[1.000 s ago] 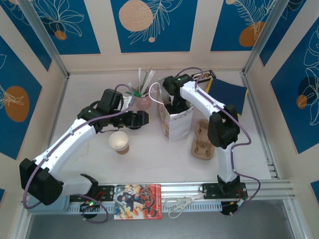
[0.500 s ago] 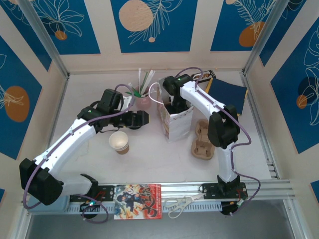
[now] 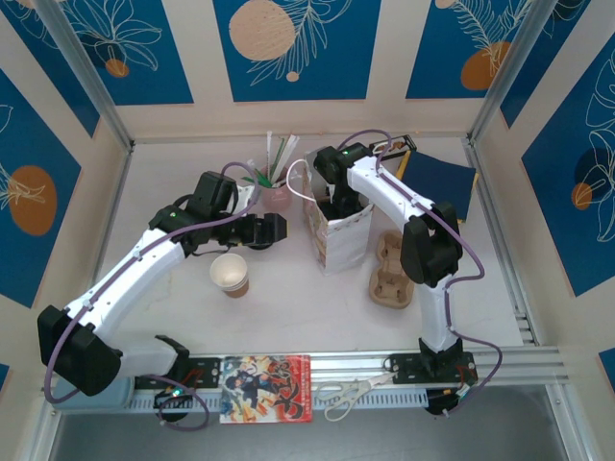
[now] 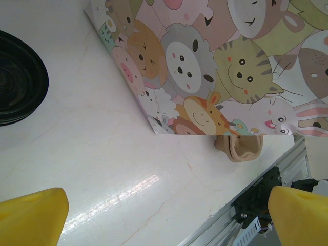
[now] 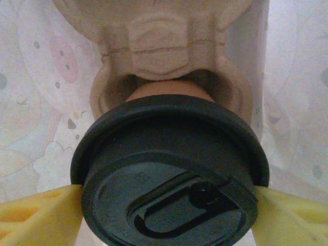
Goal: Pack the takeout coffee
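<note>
A stack of open kraft paper cups, pale inside, stands on the table left of the cartoon-print bag point(image 3: 341, 240). My left gripper point(image 3: 258, 231) hovers just behind the cups, open and holding nothing; its yellow fingertips point(image 4: 31, 215) frame bare table. My right gripper point(image 3: 336, 197) reaches down into the bag. There its yellow fingers point(image 5: 41, 215) press both sides of the takeout coffee, a black-lidded brown cup point(image 5: 169, 189), which sits in a pulp carrier point(image 5: 159, 46) inside the bag.
A loose black lid point(image 4: 15, 77) lies on the table by the left gripper. A pink cup of straws point(image 3: 276, 195) stands left of the bag, toward the back. A second pulp carrier point(image 3: 392, 269) lies right of it, a blue folder point(image 3: 437, 182) at back right. A magazine point(image 3: 266, 387) and scissors point(image 3: 346, 394) rest on the front rail.
</note>
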